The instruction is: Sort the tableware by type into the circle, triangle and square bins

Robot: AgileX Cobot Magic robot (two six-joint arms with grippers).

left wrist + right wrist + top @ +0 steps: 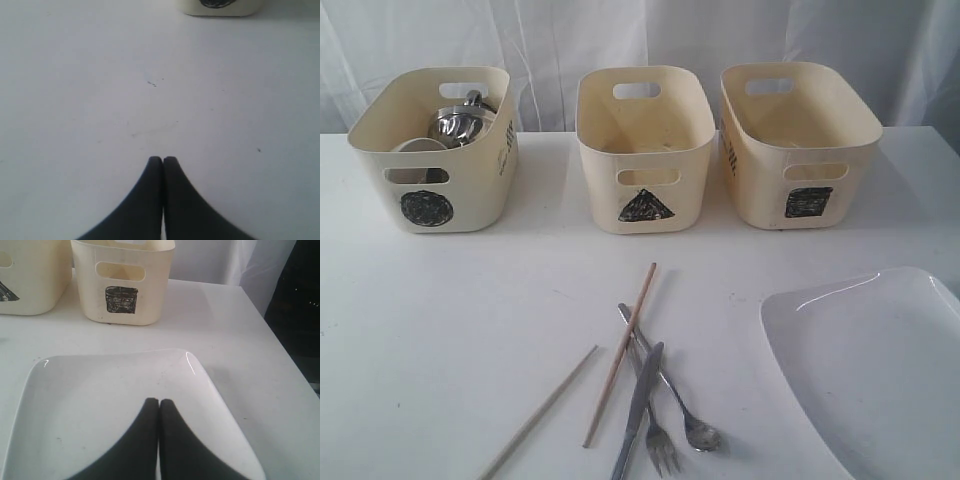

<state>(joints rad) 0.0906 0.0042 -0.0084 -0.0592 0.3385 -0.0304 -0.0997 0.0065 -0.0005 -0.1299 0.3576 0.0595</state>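
Observation:
The circle bin (pixel 470 190) at the back left holds shiny steel mugs (pixel 460 122) and a white bowl (pixel 415 147); I cannot make out a separate steel bowl. Two wooden chopsticks (pixel 620 352) (pixel 540 412) lie on the table in front. Beside them the knife (pixel 638 410), fork (pixel 660 452) and spoon (pixel 700 434) lie crossed in a pile. The large white plate (pixel 880 370) lies at the front right. My right gripper (pixel 159 401) is shut and empty above the plate (pixel 100 390). My left gripper (pixel 162 159) is shut and empty over bare table. Neither gripper shows in the exterior view.
The triangle bin (pixel 600 200) stands in the middle at the back and the square bin (pixel 760 190) to its right; I see nothing inside either. The square bin (pixel 122 285) lies beyond the plate in the right wrist view. The table's right edge (pixel 280 360) is close to the plate.

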